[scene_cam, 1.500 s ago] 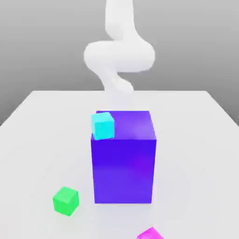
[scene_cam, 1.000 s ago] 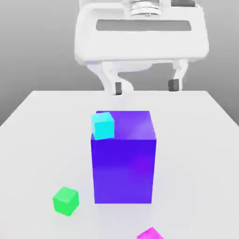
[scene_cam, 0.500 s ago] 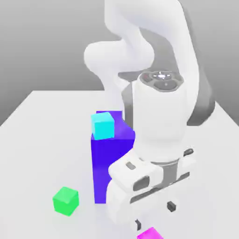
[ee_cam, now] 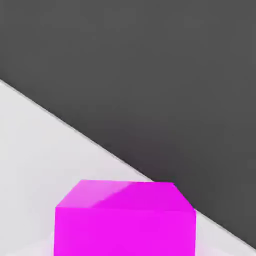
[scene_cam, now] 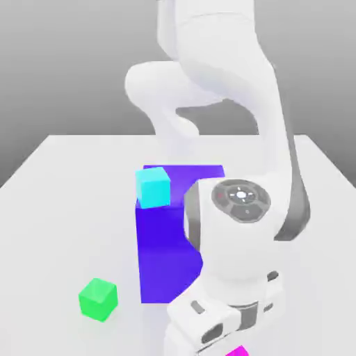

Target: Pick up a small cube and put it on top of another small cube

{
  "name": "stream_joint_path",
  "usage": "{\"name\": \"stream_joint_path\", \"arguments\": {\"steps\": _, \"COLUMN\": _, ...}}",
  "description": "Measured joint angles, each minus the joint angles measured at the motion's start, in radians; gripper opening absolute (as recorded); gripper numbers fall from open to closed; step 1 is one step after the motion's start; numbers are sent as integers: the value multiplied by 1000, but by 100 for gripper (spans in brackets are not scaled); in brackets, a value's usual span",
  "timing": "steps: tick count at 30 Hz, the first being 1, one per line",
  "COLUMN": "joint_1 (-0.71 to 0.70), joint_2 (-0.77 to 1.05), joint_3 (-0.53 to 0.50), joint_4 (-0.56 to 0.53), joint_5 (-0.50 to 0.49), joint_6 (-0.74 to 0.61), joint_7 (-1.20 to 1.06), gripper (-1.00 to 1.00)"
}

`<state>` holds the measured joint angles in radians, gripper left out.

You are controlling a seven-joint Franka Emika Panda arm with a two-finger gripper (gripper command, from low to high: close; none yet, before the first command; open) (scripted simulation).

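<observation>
Since the earlier frame the arm has dropped lower, its end effector now clamped on the magenta cube [scene_cam: 238,352] at the exterior view's bottom edge, seemingly light, rigid, best gripped on opposite flat faces.

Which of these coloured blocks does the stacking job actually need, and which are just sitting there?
Part of the job:
- magenta cube, close under the hand, near the table's edge
- a second small cube to stack on; which one, the pictures don't settle

Small cubes standing by, and the rest:
- cyan cube on the big blue-violet block
- green cube on the table
</observation>
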<state>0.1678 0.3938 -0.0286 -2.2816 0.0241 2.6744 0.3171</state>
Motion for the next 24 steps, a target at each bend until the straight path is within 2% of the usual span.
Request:
{"name": "stream_joint_path", "arguments": {"steps": 7, "joint_1": -35, "joint_2": -171, "joint_3": -60, "joint_4": -53, "joint_5": -177, "joint_6": -63, "joint_7": -222, "gripper": -100}}
{"name": "stream_joint_path", "arguments": {"steps": 12, "joint_1": -80, "joint_2": -279, "joint_3": -90, "joint_4": -92, "joint_5": -265, "joint_6": -92, "joint_7": -444, "gripper": -100}}
{"name": "stream_joint_path", "arguments": {"steps": 18, "joint_1": -152, "joint_2": -389, "joint_3": -114, "joint_4": -144, "joint_5": -308, "joint_6": -111, "joint_7": -755, "gripper": -100}}
{"name": "stream_joint_path", "arguments": {"steps": 24, "joint_1": -205, "joint_2": -462, "joint_3": -147, "joint_4": -202, "joint_5": -294, "joint_6": -111, "joint_7": -1107, "gripper": -100}}
